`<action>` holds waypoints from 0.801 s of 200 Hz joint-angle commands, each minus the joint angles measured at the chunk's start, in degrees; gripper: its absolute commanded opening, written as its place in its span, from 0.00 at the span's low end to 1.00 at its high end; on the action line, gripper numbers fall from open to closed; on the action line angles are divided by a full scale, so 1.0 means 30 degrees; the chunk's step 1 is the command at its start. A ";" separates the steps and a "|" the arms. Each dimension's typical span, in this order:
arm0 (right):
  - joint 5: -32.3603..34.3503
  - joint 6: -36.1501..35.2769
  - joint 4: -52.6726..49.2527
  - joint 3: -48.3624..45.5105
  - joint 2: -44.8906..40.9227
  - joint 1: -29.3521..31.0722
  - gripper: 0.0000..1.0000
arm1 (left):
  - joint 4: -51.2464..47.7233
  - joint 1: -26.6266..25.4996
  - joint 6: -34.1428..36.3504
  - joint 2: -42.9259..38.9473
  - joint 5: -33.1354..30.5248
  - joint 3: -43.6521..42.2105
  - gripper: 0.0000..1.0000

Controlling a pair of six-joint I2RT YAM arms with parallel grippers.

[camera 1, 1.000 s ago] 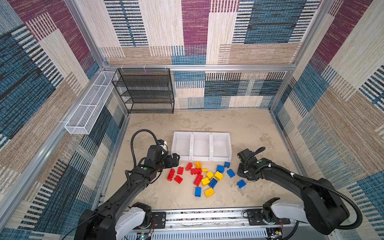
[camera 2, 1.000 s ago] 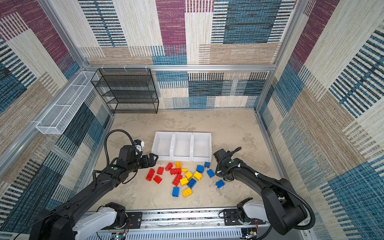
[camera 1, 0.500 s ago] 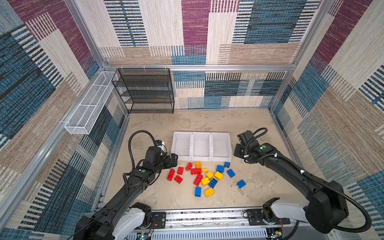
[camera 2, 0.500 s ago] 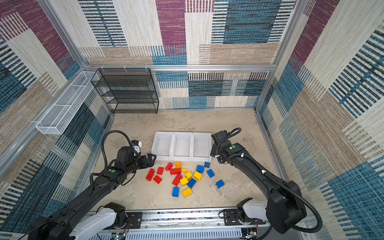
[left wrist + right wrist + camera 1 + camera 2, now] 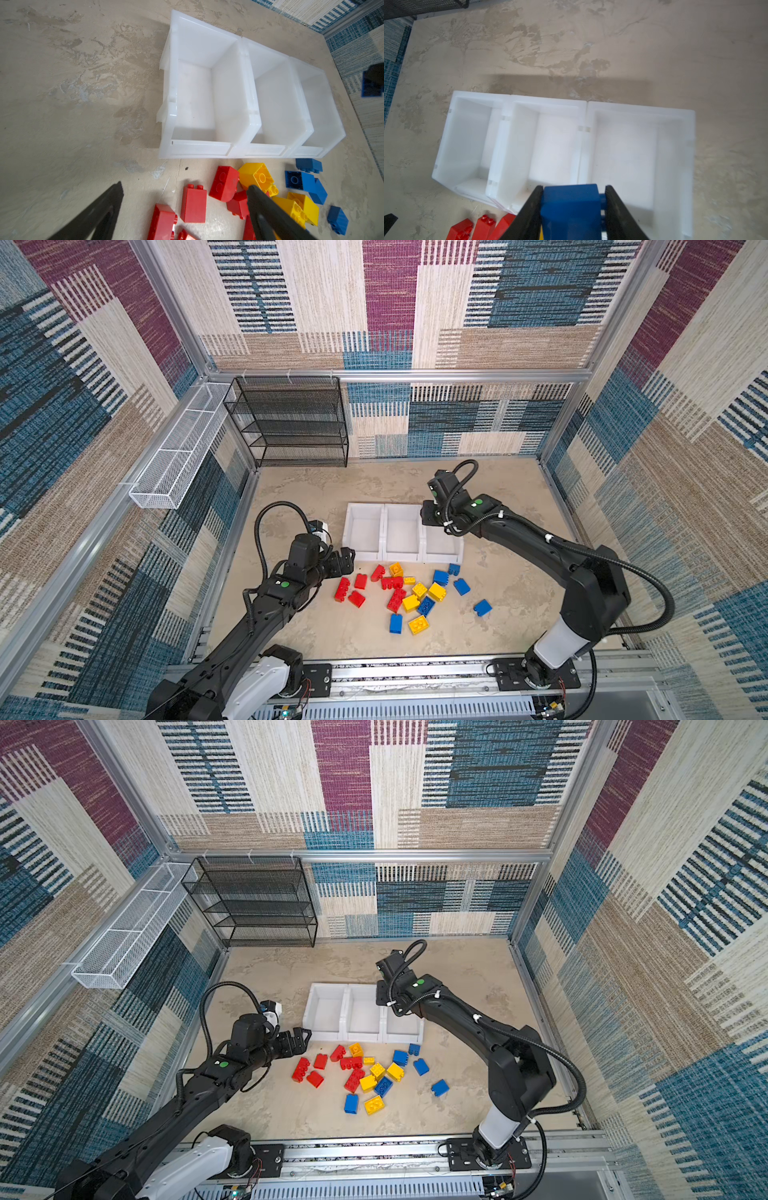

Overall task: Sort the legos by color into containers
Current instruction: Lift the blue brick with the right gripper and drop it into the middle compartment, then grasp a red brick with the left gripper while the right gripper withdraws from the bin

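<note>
One blue lego [image 5: 569,209] clenched in the right pincer [image 5: 574,187], over the white containers [image 5: 548,101].
Left pincer [image 5: 347,559] spread wide, grasping nothing, near red legos [image 5: 360,581], lower middle in both top views.

Robot test cell, laboratory type. Aluminium-profile frame [image 5: 399,375]; patchwork fabric wall panels [image 5: 386,302]; mottled beige worktop [image 5: 374,481]; left arm [image 5: 266,614] and right arm [image 5: 540,547] bolted to front rail [image 5: 415,674].

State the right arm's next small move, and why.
Probably ease the right tool sideways over the middle bin. It grips a blue brick that appears to hang above the divider beside that empty bin, so a release here might catch the wall.
</note>
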 commanded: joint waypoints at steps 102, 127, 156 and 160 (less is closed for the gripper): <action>-0.0553 -0.0668 0.1106 0.1219 0.3819 0.1569 0.56 | -0.0728 -0.0059 -0.0544 -0.0335 0.0002 -0.0366 0.94; -0.0386 -0.0714 0.0935 0.1383 0.3658 0.1570 0.61 | -0.0719 -0.0131 -0.0549 -0.0399 0.0004 -0.0396 0.94; -0.0263 -0.0715 0.0733 0.1598 0.3191 0.1555 0.63 | -0.0925 -0.0326 -0.0418 -0.0371 -0.0065 -0.0354 0.93; -0.0245 -0.0714 0.0708 0.1625 0.3060 0.1567 0.63 | -0.1016 -0.0431 -0.0393 -0.0344 -0.0119 -0.0312 0.92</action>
